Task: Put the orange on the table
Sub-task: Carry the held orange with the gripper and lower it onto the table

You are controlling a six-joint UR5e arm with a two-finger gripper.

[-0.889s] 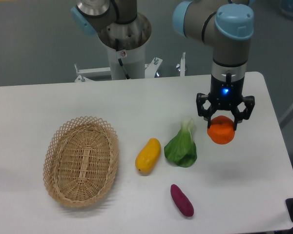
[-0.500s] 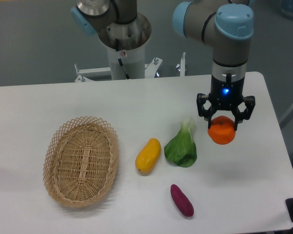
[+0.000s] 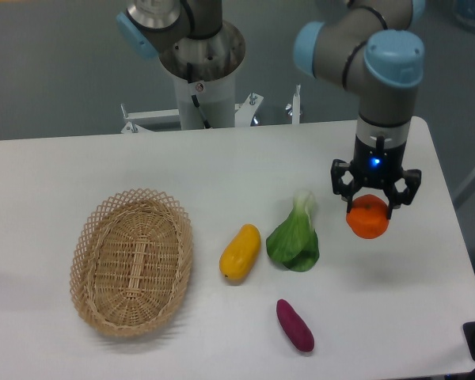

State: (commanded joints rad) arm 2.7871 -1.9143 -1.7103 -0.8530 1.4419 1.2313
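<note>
Holding the orange (image 3: 368,219) in the hand (image 3: 374,199), fingers clamped on its upper half, fruit hanging straight below the wrist over the right side of the bench (image 3: 103,166). Faint shadow below and to the left suggests it's not resting on the surface yet, but contact can't be confirmed from this angle.

Key relation: bench is directly under the orange, so the move looks like a plain vertical drop, then release. No long axis to care about; it's a slightly flattened ball, matte dimpled skin, may roll a bit on the smooth white top.

Neighbours: leafy green vegetable (image 3: 294,240) to the left, near but apart from the orange; yellow mango-shaped fruit (image 3: 240,252) further left; purple sweet potato (image 3: 295,324) toward the front edge; oval wicker basket (image 3: 132,260), open weave, well apart on the left. Landing spot under the hand looks bare. Judgement: carry mostly done, lower and let go remain.
</note>
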